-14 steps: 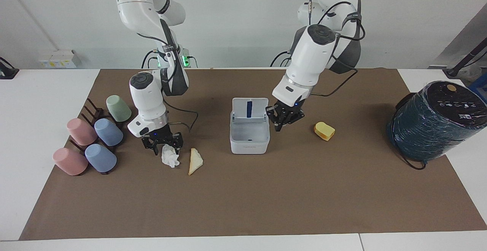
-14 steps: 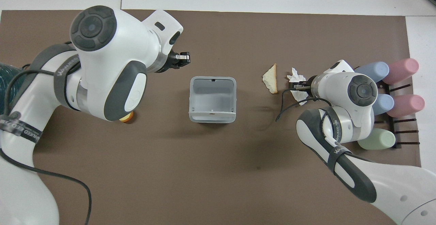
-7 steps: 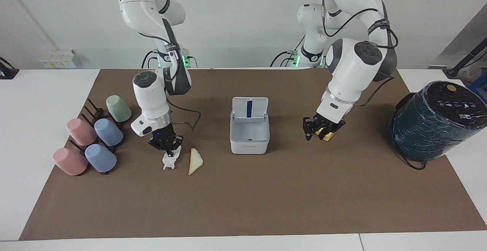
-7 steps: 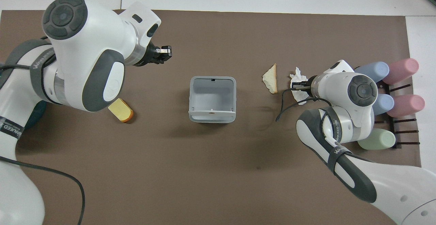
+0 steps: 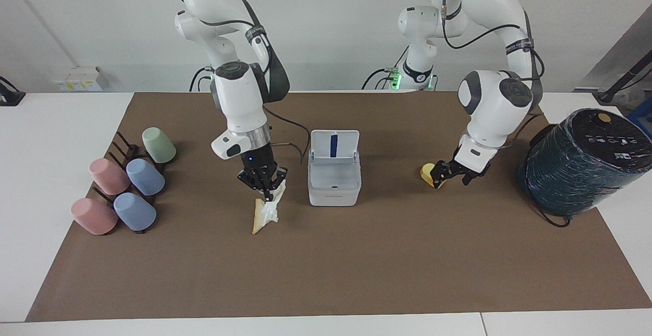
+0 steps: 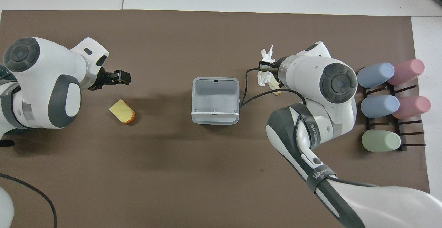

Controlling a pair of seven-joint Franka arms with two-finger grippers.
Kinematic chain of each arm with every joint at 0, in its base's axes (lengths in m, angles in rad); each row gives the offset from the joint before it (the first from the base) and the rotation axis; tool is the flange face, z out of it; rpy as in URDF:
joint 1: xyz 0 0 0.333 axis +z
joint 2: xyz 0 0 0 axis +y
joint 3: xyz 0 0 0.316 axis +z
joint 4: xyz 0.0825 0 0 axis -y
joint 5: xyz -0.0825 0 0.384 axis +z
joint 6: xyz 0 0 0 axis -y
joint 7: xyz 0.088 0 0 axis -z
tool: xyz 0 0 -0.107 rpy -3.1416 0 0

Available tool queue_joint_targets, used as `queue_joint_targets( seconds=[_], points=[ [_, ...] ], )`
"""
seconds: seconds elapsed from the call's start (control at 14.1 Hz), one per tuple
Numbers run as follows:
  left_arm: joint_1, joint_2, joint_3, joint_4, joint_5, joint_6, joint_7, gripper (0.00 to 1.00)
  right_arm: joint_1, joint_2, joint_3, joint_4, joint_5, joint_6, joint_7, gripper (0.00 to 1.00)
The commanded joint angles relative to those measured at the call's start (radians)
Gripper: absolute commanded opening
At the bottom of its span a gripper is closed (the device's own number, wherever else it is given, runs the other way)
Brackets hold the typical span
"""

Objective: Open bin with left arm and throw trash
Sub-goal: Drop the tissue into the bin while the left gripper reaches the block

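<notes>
Since a second ago, your right tool (image 5: 264, 185) lifts off desk (image 5: 326, 275), clamped on paper wad (image 5: 271, 204), now over bread wedge (image 5: 258, 222), beside bin (image 5: 334, 175). Bin lid up, bin empty: wad goes in next, you'd judge. Left tool (image 5: 451, 175) swings from bin to yellow chunk (image 5: 429, 174), fingers spread, holding nothing. Cups (image 5: 122, 186) unmoved.

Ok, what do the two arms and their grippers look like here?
Both arms are glossy white with dark grey joint caps and panels. Black cables run along them, held by black lettered straps. The left gripper and right gripper are black, two-fingered, the right one with a small blue light above.
</notes>
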Motion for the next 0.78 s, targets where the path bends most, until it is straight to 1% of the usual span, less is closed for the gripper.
queue_joint_targets(
  seconds=[0.0,0.14,0.28,0.43,0.5,0.57,0.64,0.71],
  points=[
    [0.003,-0.043,-0.006,-0.122,0.02,0.07,0.006,1.0,0.043,0.042,0.001,0.143,-0.02,-0.107,0.089,0.0],
    [0.003,-0.045,-0.006,-0.19,0.018,0.111,0.004,1.0,0.106,0.042,0.001,0.146,-0.024,-0.111,0.181,0.0],
    [0.001,-0.043,-0.006,-0.255,0.02,0.185,0.004,1.0,0.14,0.042,0.001,0.137,-0.021,-0.118,0.206,0.0],
    [0.0,-0.043,-0.006,-0.263,0.02,0.188,0.006,1.0,0.163,0.042,0.007,0.131,-0.009,-0.152,0.212,0.0],
    [-0.005,-0.043,-0.006,-0.261,0.02,0.187,0.006,0.96,0.193,0.044,0.011,0.12,-0.007,-0.158,0.214,0.0],
    [-0.008,-0.042,-0.006,-0.257,0.018,0.184,0.004,0.84,0.203,0.042,0.011,0.099,-0.009,-0.158,0.212,0.0],
    [-0.009,-0.04,-0.007,-0.248,0.02,0.176,0.003,0.63,0.203,0.036,0.012,0.085,-0.007,-0.161,0.212,0.0],
    [-0.011,-0.036,-0.007,-0.225,0.018,0.159,0.001,0.37,0.203,0.033,0.014,0.077,-0.007,-0.172,0.212,0.0]
  ],
)
